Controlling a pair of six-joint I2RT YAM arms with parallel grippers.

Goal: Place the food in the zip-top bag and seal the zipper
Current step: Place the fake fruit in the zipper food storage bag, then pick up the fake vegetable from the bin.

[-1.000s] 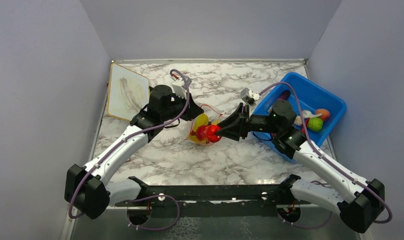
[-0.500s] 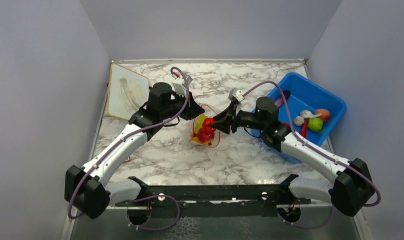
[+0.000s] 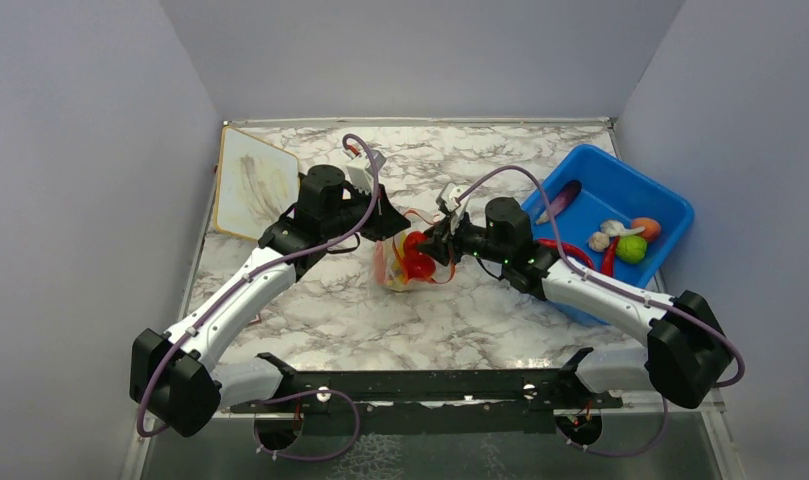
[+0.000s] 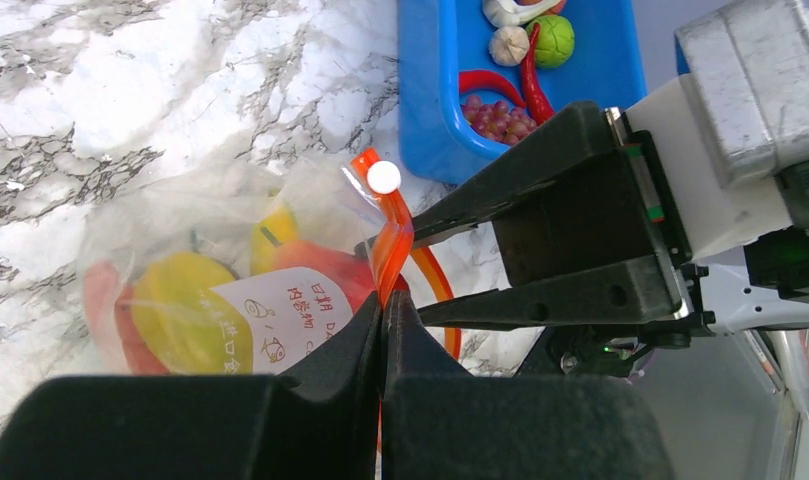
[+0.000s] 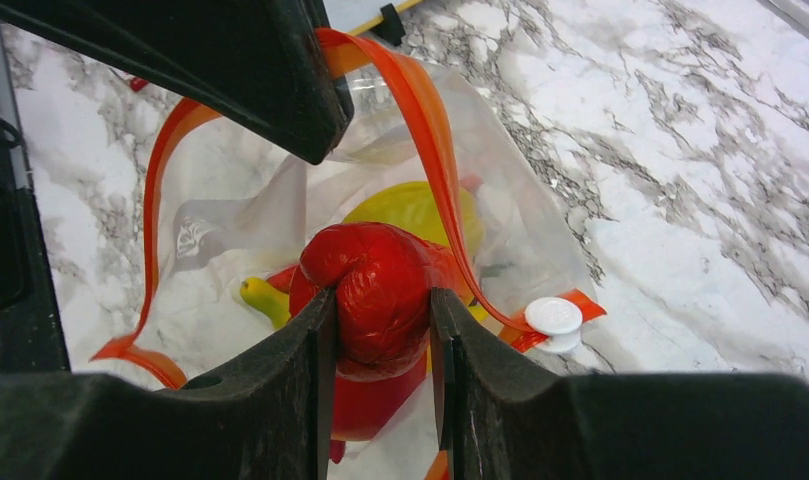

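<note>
Right gripper (image 5: 380,305) clamped on red fruit (image 5: 375,260), at bag (image 3: 390,272) mouth, between zipper (image 5: 430,130) strips. Bag at table centre, left of right gripper, mouth facing right. Left gripper (image 4: 385,300) pinched shut on zipper, holds mouth up. Likely next: release leftward into bag.

A white table (image 3: 460,310) with grey marble veining is seen from above, enclosed by pale walls on three sides. Near its middle, a clear zip-top bag (image 3: 388,270) with an orange-red mouth is rested on the surface. A white board (image 3: 252,180) with a yellow edge is placed at the back left corner. A blue plastic bin (image 3: 590,175) is set at an angle on the right side, well apart from the board.
</note>
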